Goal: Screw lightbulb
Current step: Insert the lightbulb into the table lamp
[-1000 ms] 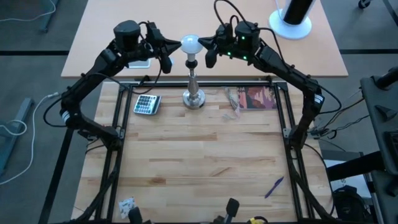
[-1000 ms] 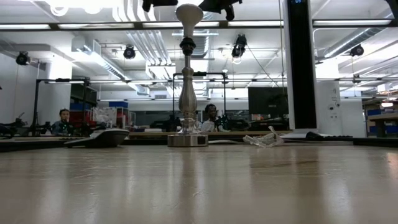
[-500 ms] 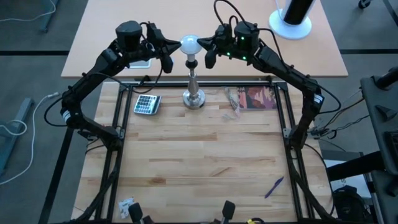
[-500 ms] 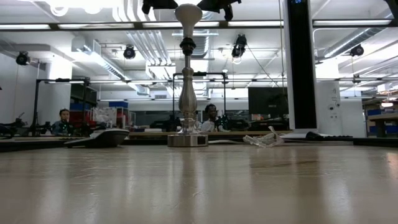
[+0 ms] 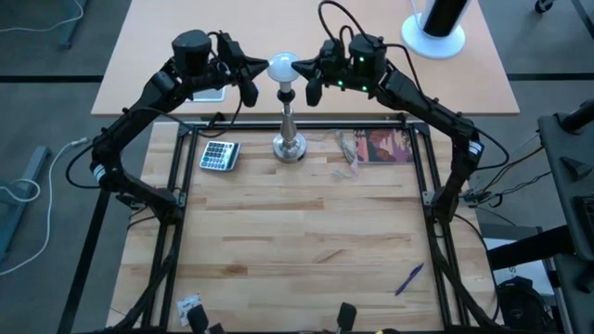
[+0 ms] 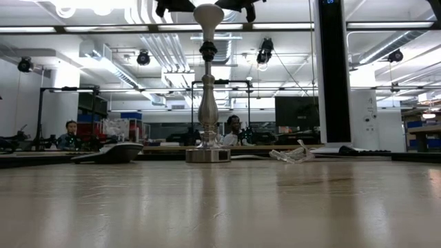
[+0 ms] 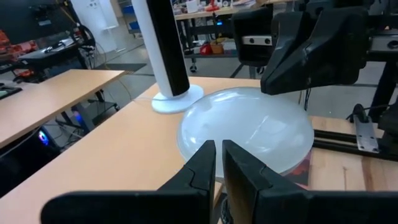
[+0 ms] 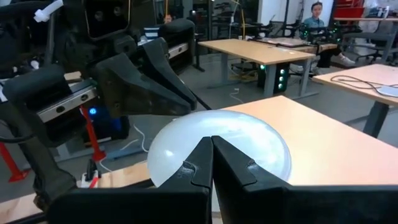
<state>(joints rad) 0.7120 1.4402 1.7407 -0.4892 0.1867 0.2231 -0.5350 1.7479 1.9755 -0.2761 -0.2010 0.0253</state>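
High view: both tools closed, empty, left tool [image 5: 249,76] and right tool [image 5: 312,76] flanking the lightbulb [image 5: 283,67] atop its stand [image 5: 289,139].

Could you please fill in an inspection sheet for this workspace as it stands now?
Surface: wooden table, mostly bare.
Job's things: lightbulb sits atop the silver stand.
Clutter: calculator, printed card, blue pen.
Grippers: left gripper and right gripper flank the bulb, jaws shut, holding nothing.
Cables: white cable on the floor at the left.
Surroundings: white cylinder on the far desk; seated people behind.
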